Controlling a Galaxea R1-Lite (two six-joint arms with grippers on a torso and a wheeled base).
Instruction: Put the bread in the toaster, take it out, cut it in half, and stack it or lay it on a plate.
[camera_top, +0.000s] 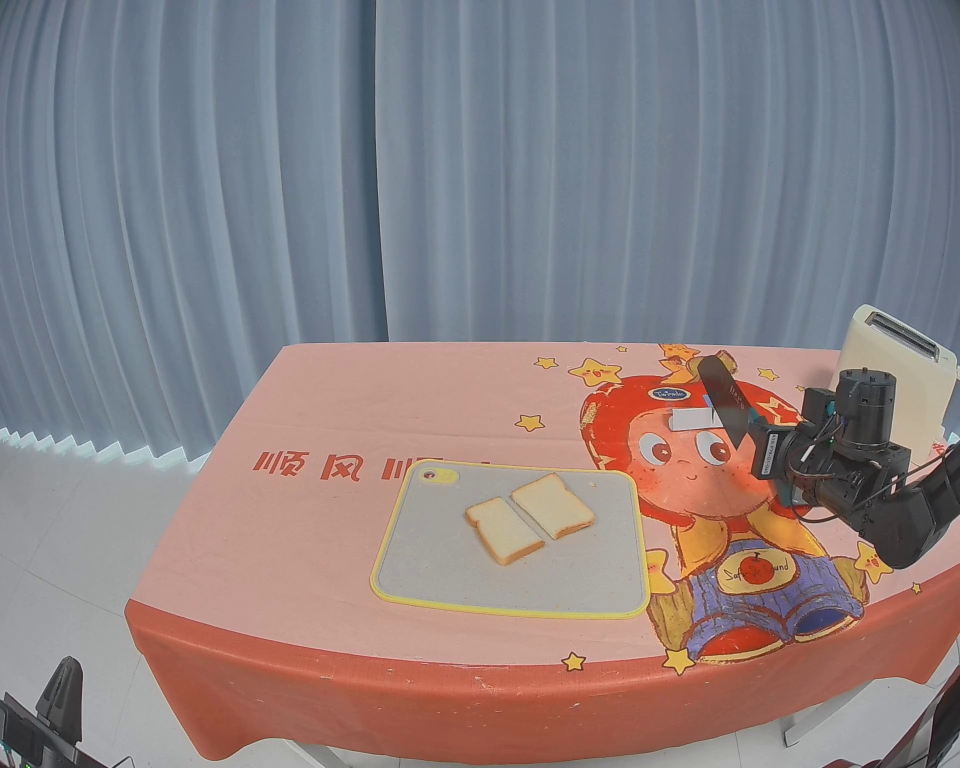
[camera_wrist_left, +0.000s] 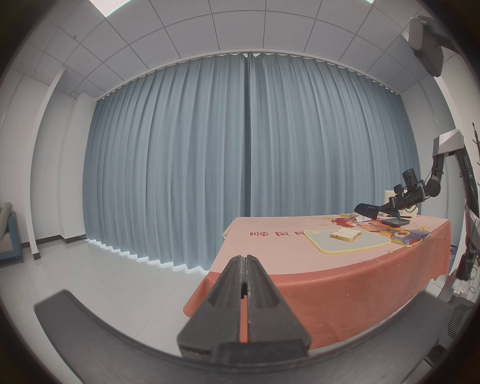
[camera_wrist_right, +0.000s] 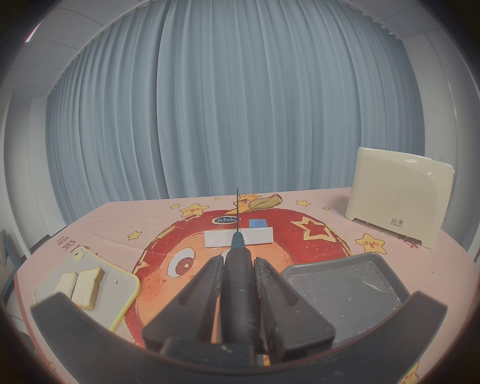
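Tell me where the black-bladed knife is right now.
In the head view, the black-bladed knife is held in the right claw on the robot's right, blade tilted upward, between the cream toaster and the grey cutting board.

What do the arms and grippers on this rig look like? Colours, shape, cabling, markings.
All matte black. The left gripper has two wedge-shaped fingers tapering to a point, with stepped inner faces. The right gripper is the same design, flecked with pale specks. The right arm has rounded segments, a cylindrical wrist housing, loose black cables and a small white label near the gripper.
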